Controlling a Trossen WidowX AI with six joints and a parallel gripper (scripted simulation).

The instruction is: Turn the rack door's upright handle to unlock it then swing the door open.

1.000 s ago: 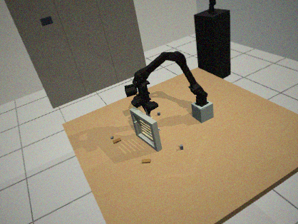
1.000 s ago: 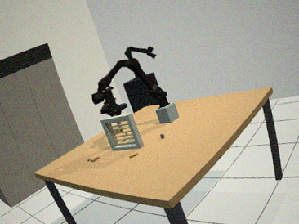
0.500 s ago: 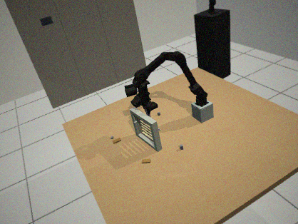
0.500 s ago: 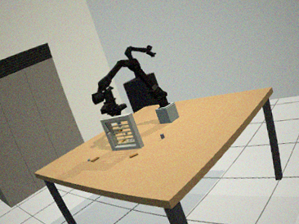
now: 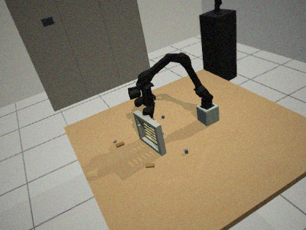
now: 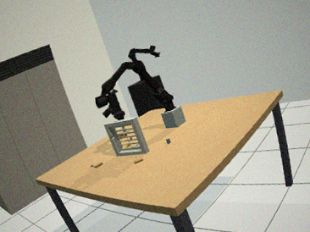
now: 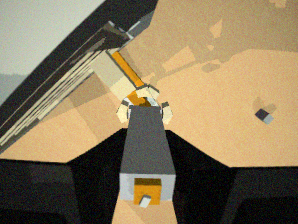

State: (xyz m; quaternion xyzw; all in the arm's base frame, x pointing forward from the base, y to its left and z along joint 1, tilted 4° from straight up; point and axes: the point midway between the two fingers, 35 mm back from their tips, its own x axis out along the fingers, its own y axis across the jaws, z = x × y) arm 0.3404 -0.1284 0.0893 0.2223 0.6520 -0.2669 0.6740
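Observation:
The rack's grey frame (image 5: 162, 141) (image 6: 141, 133) stands upright on the table, with pale door slats (image 5: 150, 132) (image 7: 55, 102) inside it. The slats look in line with the frame; a small door gap cannot be ruled out. The dark grey and orange upright handle (image 7: 145, 150) stands out from the door on the arm's side. My gripper (image 7: 145, 135) points down and is shut on the handle, one finger on each side. The handle and gripper sit at a slant to the frame in the wrist view. The top and exterior views show the fingertips partly hidden behind the frame's top.
The table (image 5: 238, 154) (image 6: 219, 146) bears small dark cubes (image 5: 186, 151) (image 6: 168, 141) (image 7: 263, 115) and brown blocks (image 5: 150, 165) (image 6: 98, 164) around the frame. One cube (image 5: 163, 116) lies behind the frame on the arm's side. The arm's grey base block (image 5: 208, 116) (image 6: 173, 118) stands further back.

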